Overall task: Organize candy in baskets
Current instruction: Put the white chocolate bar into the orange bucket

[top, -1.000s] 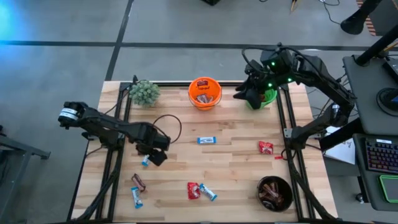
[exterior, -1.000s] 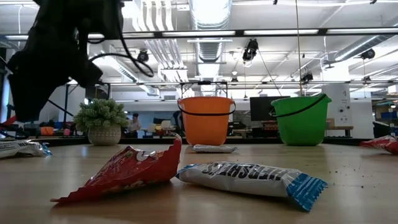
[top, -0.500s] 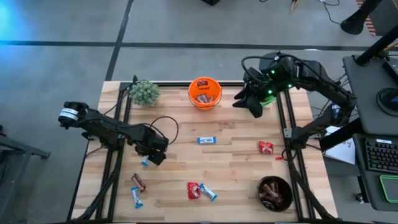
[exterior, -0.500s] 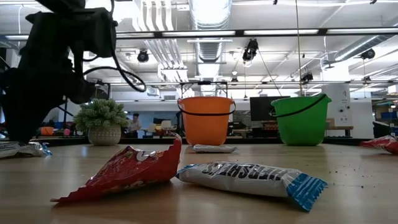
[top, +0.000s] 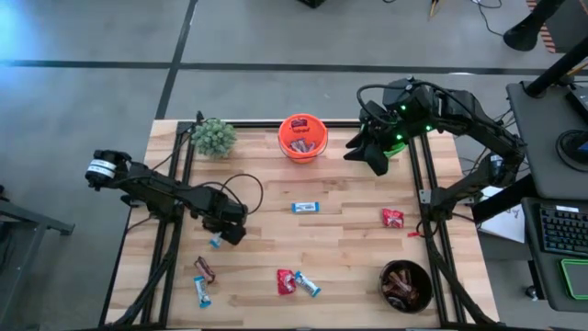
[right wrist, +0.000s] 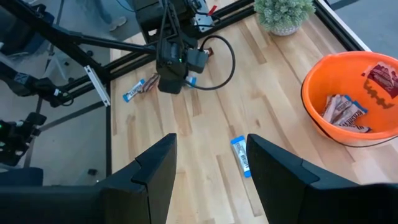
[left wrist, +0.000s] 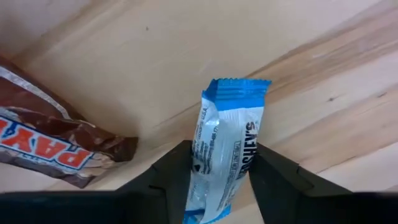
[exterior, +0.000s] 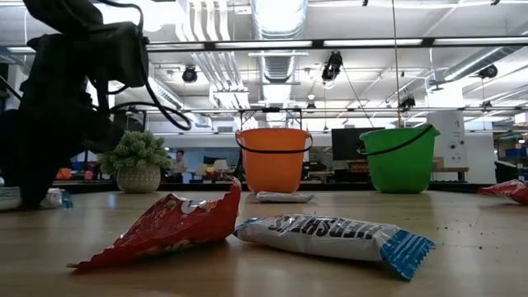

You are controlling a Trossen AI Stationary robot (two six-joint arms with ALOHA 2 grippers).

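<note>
Between the two dark fingers [left wrist: 171,180] of the left gripper [top: 228,232] we see a light blue-and-white wrapped candy bar [left wrist: 225,146] lying on the pale wooden table [top: 349,244]; the fingers flank it closely, but we cannot tell whether they press it. Only the left wrist view shows this bar whole, with a dark brown wrapped candy [left wrist: 53,146] just beside it. From above, the bar is a blue speck [top: 214,242] under the gripper.

Elsewhere on the table we see another blue-and-white bar [top: 305,207] at the centre and a shiny red packet [top: 393,218] toward the right side. The low view brings a red packet [exterior: 169,229] and a blue-and-white bar [exterior: 334,235] close.

The bright orange pail [top: 302,137] holds several candies, plain in the right wrist view [right wrist: 348,112]. The black bowl [top: 406,286] holds brown ones. The bright green pail [exterior: 398,158] stands clear in the low view; from above, the right gripper [top: 375,156], fingers partly open and empty, covers it.
</note>
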